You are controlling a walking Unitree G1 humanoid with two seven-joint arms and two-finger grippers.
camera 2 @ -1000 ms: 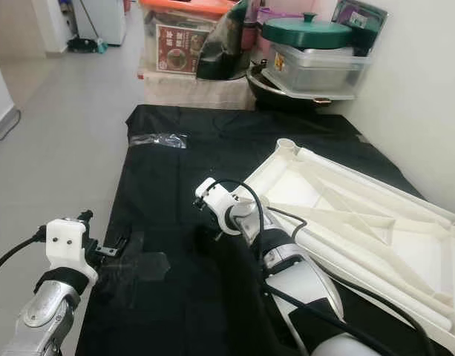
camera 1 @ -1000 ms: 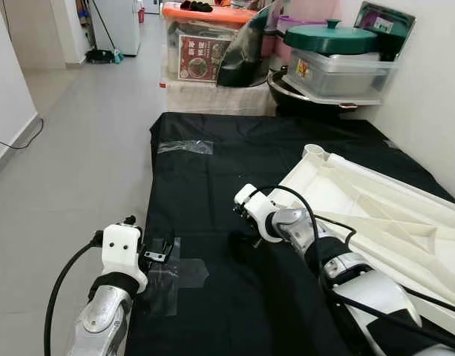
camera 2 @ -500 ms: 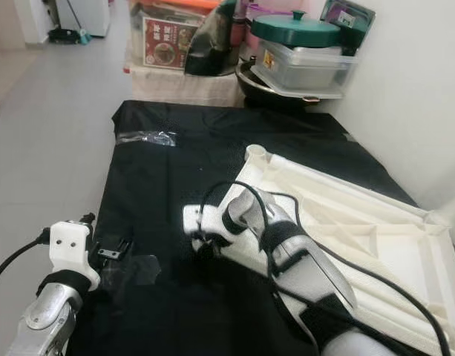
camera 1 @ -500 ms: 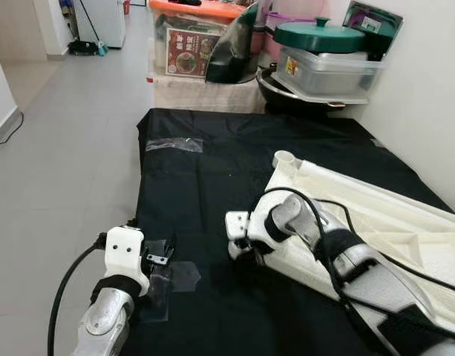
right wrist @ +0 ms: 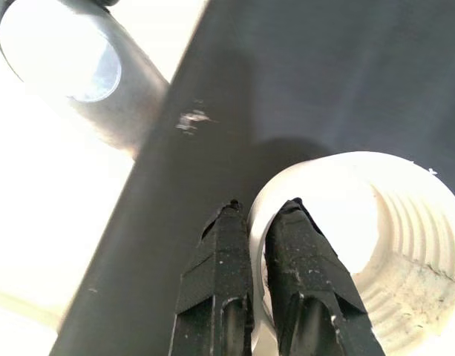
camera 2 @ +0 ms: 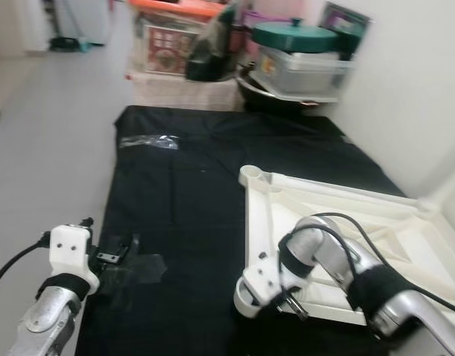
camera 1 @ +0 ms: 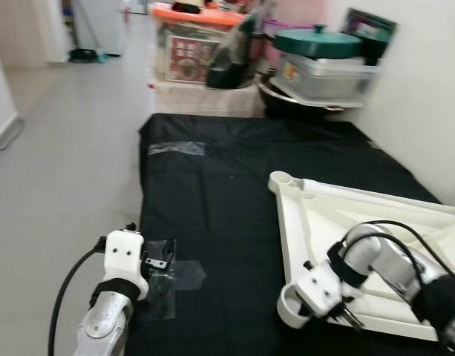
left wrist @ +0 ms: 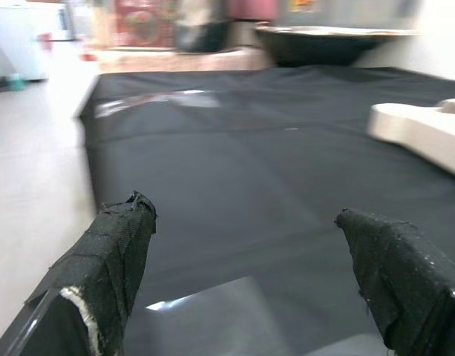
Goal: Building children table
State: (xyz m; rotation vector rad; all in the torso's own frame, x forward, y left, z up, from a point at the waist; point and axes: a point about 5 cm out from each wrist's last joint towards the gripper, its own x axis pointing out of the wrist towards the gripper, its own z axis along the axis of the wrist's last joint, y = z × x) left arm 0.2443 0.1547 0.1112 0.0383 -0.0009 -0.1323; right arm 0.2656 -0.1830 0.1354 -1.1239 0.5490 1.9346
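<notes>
Inverted tabletop [camera 1: 361,215] — length running right.

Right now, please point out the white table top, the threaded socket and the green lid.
white table top [camera 1: 286,222], left eye view, its left rim.
threaded socket [right wrist: 405,222], right wrist view, inner thread.
green lid [camera 1: 316,41], left eye view, its dome.

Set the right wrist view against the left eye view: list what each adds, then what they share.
Right wrist view adds: the screw threads inside the corner socket, with the right gripper pinching the socket's rim, one finger outside and one inside.
Left eye view adds: most of the upturned white tabletop, the open left gripper over a clear tape patch, and the stacked boxes and green lid at the back.
Shared: the corner socket, the right gripper on it, and the black sheet.
</notes>
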